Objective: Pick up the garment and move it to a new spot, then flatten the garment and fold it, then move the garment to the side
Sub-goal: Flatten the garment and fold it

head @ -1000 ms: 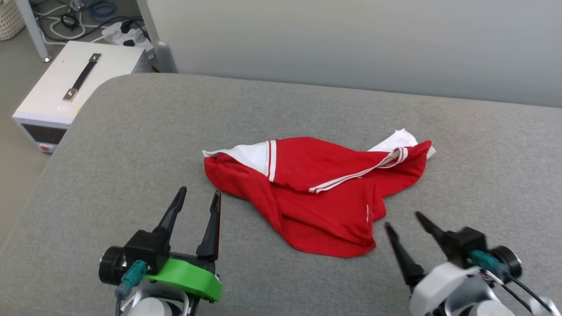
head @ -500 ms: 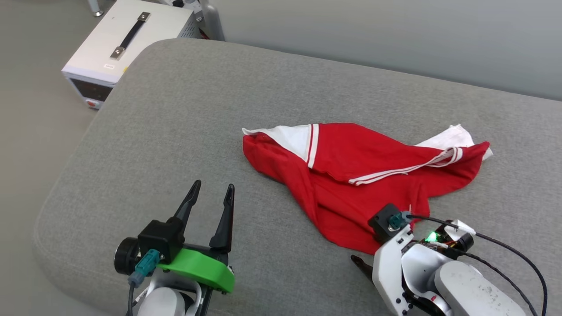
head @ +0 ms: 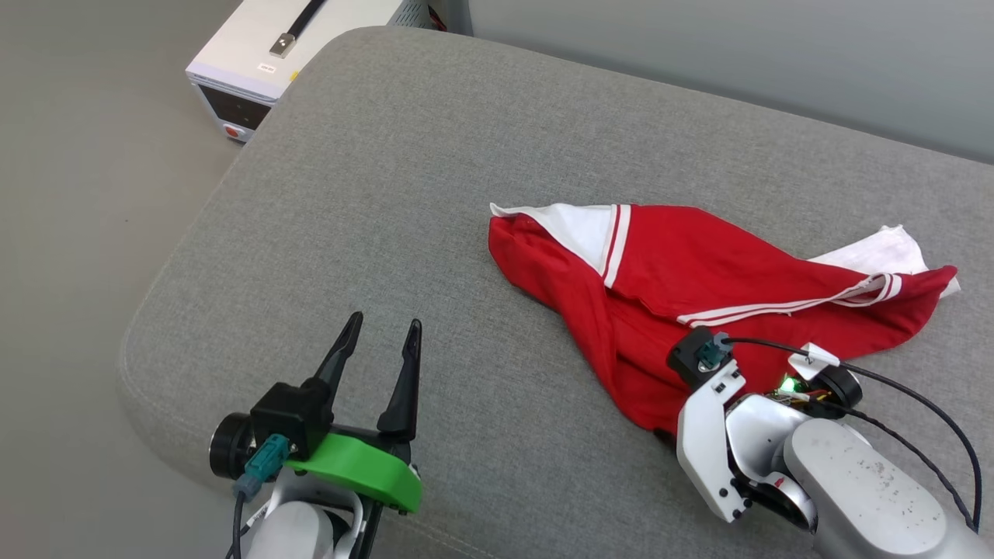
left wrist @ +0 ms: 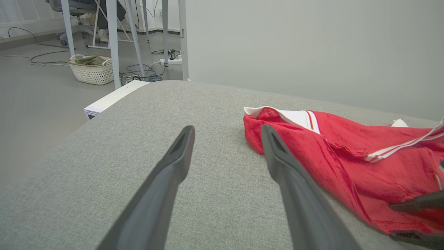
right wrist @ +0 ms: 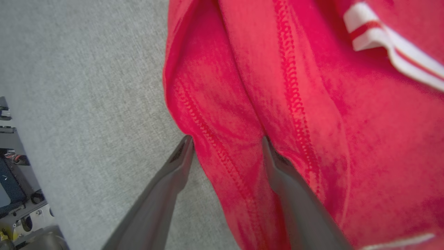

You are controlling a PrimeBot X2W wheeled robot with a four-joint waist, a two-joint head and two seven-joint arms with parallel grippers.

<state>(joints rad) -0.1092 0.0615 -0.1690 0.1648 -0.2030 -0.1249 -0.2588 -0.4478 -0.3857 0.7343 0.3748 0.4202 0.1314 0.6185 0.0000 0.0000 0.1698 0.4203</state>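
The garment (head: 699, 272) lay crumpled on the right part of the grey cushion (head: 373, 171); the right gripper (right wrist: 226, 140), fingers apart, straddled a seamed fold at its near edge, one tip beside the cloth, one over it; the left gripper (head: 386, 320), also spread and empty, hung well to the garment's left.

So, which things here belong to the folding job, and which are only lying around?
Job: garment, crumpled on the grey cushion; right gripper, open astride a fold of it; left gripper, open, apart from it.
Lying about: white box with a black handle; wicker basket on the floor.
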